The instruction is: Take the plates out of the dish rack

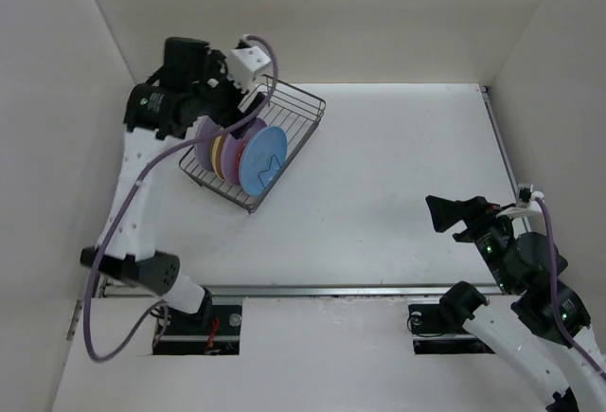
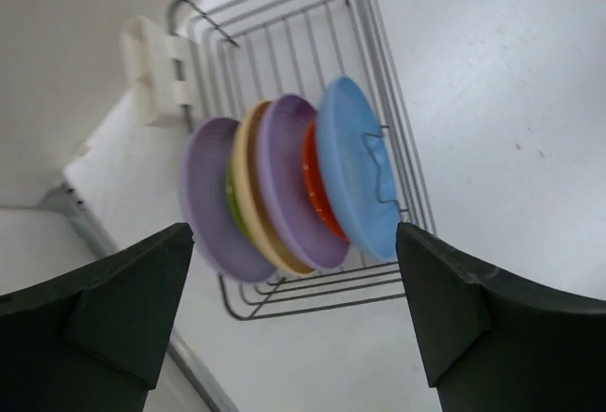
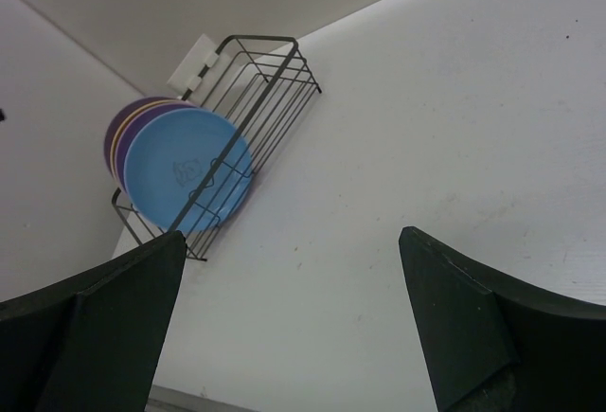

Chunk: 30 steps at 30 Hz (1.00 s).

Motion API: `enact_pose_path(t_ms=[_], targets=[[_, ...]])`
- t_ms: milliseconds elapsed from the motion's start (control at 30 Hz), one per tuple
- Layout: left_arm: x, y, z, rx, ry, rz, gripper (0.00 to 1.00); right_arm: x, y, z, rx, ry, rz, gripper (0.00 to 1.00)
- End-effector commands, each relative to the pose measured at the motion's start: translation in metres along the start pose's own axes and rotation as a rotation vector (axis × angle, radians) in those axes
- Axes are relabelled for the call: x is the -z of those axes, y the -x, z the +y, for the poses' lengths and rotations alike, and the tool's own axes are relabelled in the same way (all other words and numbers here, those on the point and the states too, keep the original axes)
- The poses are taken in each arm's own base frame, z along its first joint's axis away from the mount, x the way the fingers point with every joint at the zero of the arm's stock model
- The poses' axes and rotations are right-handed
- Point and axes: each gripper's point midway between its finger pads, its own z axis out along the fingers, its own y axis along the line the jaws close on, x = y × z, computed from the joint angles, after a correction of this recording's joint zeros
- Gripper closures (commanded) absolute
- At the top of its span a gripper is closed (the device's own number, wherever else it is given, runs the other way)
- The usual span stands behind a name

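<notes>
No writing, number or brand can be read in any view. The blue plate (image 3: 163,160) has a faint raised figure on its face, seen from the right wrist, but it is too blurred to tell whether it is letters or a sign. In the top view, a small pale round mark on the dark housing of the left arm (image 1: 151,107) is too small to read.

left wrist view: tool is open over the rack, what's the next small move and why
Probably lower the left tool onto the rim of the blue plate. The tool is open and empty, every plate stands on edge in the dish rack, and the blue one ends the row, so one side is clear.
</notes>
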Motion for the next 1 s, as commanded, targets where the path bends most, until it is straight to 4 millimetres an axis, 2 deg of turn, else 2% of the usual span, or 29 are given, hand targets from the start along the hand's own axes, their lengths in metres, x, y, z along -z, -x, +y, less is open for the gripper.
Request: enact_pose_path(t_ms=[0, 33, 67, 100, 233, 300, 333, 433, 767, 867, 900, 967], targets=[[-0.006, -0.033, -0.045, 0.027, -0.163, 0.248, 0.16, 0.002, 0.009, 0.009, 0.000, 0.040, -0.022, 0.00], [-0.025, -0.044, -0.042, 0.018, -0.134, 0.327, 0.19, 0.002, 0.009, 0.009, 0.000, 0.040, -0.022, 0.00], [-0.035, -0.041, -0.049, 0.002, -0.132, 0.336, 0.27, 0.003, 0.010, 0.010, -0.003, 0.045, -0.029, 0.00], [-0.049, -0.050, -0.053, 0.005, -0.132, 0.372, 0.30, 0.003, 0.010, 0.010, -0.003, 0.045, -0.029, 0.00], [-0.090, -0.058, -0.060, 0.085, -0.084, 0.405, 0.36, 0.003, 0.011, 0.008, -0.004, 0.034, -0.036, 0.00], [-0.107, -0.062, -0.048, 0.116, 0.003, 0.415, 0.39, 0.003, 0.011, 0.008, -0.004, 0.034, -0.036, 0.00], [-0.113, -0.065, -0.044, 0.136, 0.040, 0.423, 0.46, 0.003, 0.011, 0.008, -0.004, 0.034, -0.036, 0.00], [-0.125, -0.077, -0.029, 0.133, 0.150, 0.450, 0.50, 0.003, 0.011, 0.008, -0.004, 0.034, -0.036, 0.00], [-0.152, -0.111, -0.036, 0.132, 0.147, 0.562, 0.50, 0.003, 0.011, 0.008, -0.004, 0.034, -0.036, 0.00], [-0.154, -0.117, -0.031, 0.121, 0.183, 0.583, 0.56, 0.003, 0.011, 0.008, -0.004, 0.034, -0.036, 0.00], [-0.154, -0.117, -0.031, 0.121, 0.183, 0.583, 0.62, 0.003, 0.011, 0.008, -0.004, 0.034, -0.036, 0.00], [-0.155, -0.119, -0.031, 0.112, 0.180, 0.583, 0.68, 0.003, 0.011, 0.008, -0.004, 0.034, -0.036, 0.00]])
